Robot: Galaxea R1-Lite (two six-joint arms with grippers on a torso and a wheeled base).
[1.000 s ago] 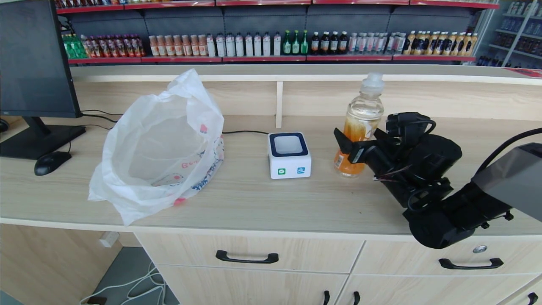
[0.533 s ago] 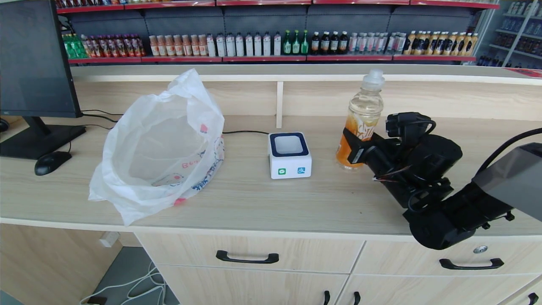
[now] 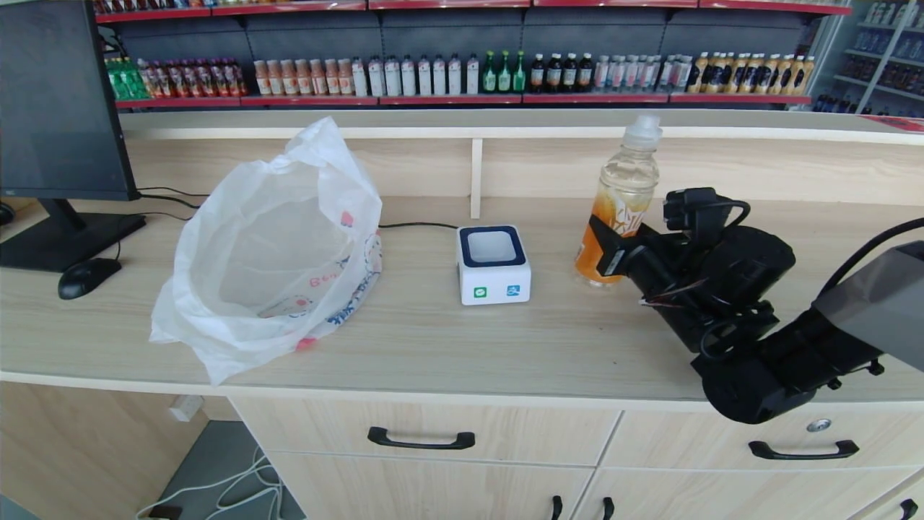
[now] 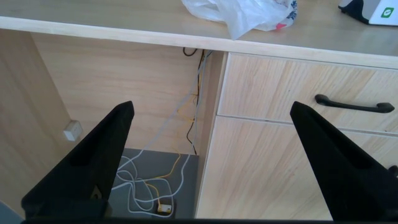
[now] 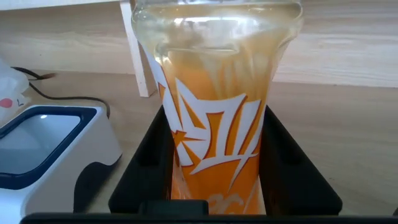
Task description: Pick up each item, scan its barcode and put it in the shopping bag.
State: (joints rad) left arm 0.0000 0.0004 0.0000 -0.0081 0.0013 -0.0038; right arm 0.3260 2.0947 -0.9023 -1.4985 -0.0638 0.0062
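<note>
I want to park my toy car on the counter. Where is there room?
Best: the wide bare strip of counter along the front edge, before the scanner. A smaller gap lies between shopping bag and scanner. Crowded: the right, where the right gripper holds the bottle, and far left by monitor and mouse.

Surfaces as found: the counter (image 3: 447, 347) is pale wood-grain board, matt and smooth; the shopping bag (image 3: 274, 231) thin translucent white plastic, crinkled, faintly shiny; the scanner (image 3: 494, 278) smooth glossy white plastic; the bottle (image 3: 625, 189) clear glossy plastic; the right gripper (image 3: 606, 249) matt black plastic.
</note>
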